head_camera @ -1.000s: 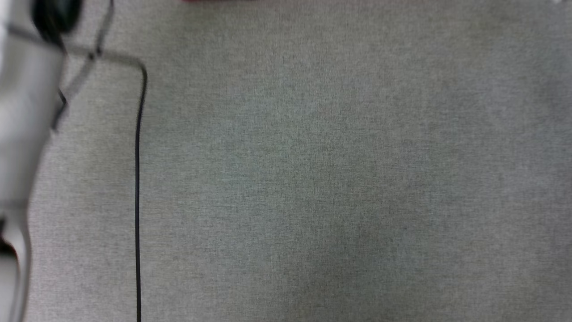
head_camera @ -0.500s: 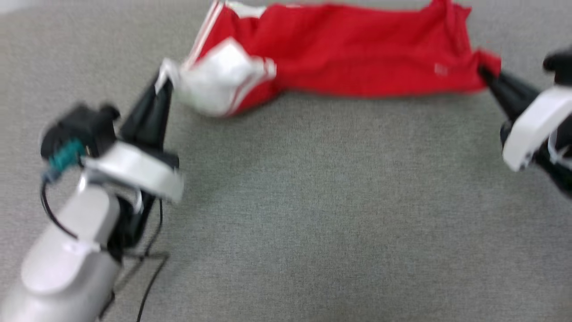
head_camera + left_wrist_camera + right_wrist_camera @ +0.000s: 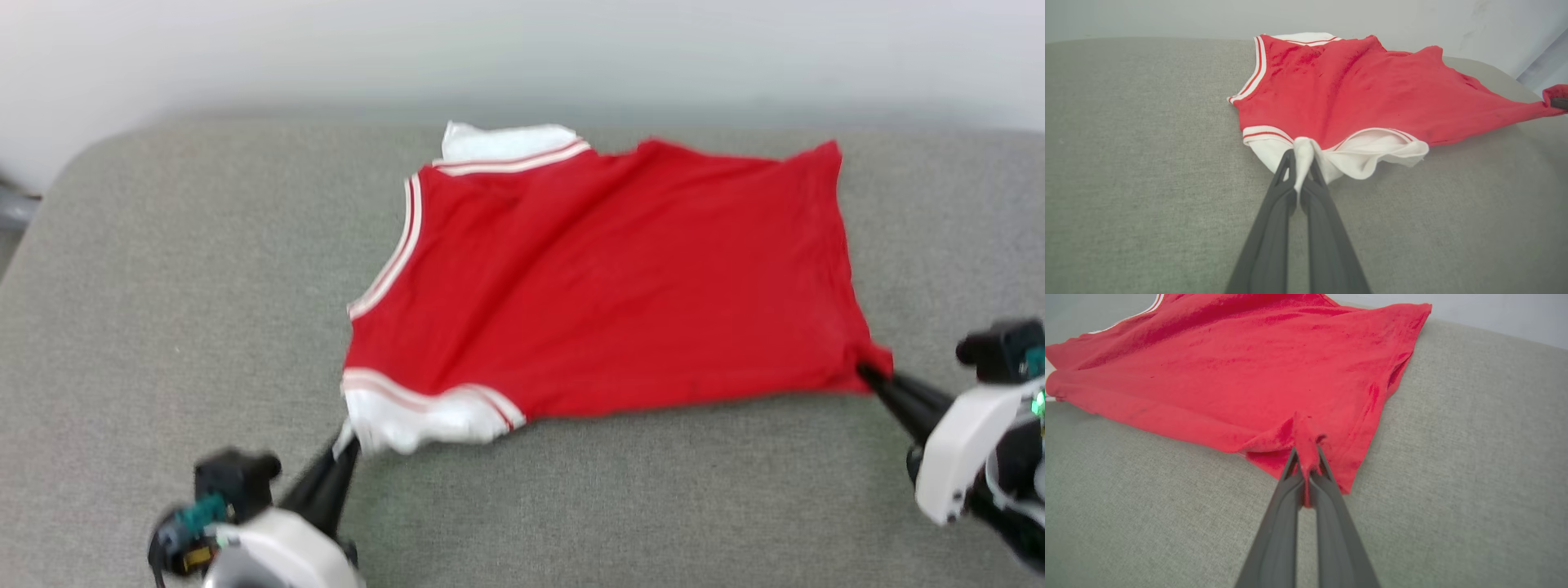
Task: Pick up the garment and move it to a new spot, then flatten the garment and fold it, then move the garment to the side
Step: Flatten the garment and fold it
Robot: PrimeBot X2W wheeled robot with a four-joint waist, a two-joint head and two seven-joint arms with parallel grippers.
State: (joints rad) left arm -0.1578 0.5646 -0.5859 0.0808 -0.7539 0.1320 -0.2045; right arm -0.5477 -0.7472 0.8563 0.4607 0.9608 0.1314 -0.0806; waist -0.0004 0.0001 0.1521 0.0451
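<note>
The garment (image 3: 604,286), a red jersey-style T-shirt of knit cloth with white short sleeves and red-and-white striped trim, is seen spread at the middle of a grey woven fabric surface (image 3: 163,327). Its neckline (image 3: 400,245) is turned toward 9 o'clock and its hem toward 3 o'clock.

One garment, two sleeves and two grippers are counted. Nearest, at 7 o'clock in the head view, the left gripper (image 3: 347,437) is clenched on a pinch of the white near sleeve (image 3: 424,416); in the left wrist view the cloth is seen squeezed between its two long dark fingers. At 4 o'clock the right gripper (image 3: 865,374) is clamped in the same way on the red near corner of the hem. The near edge of the shirt is drawn between the two grips, and soft creases are spread across the red body from them.

Farther off, at 12 o'clock, the far sleeve (image 3: 498,140) is seen lying flat, partly tucked under the shoulder.

Bare surface is left at 6 o'clock between the grippers, a wide stretch at 9 o'clock and a narrower one at 3 o'clock. The far edge of the surface runs just beyond the far sleeve, rounded at 10 o'clock, and a pale wall (image 3: 522,49) is seen behind it.
</note>
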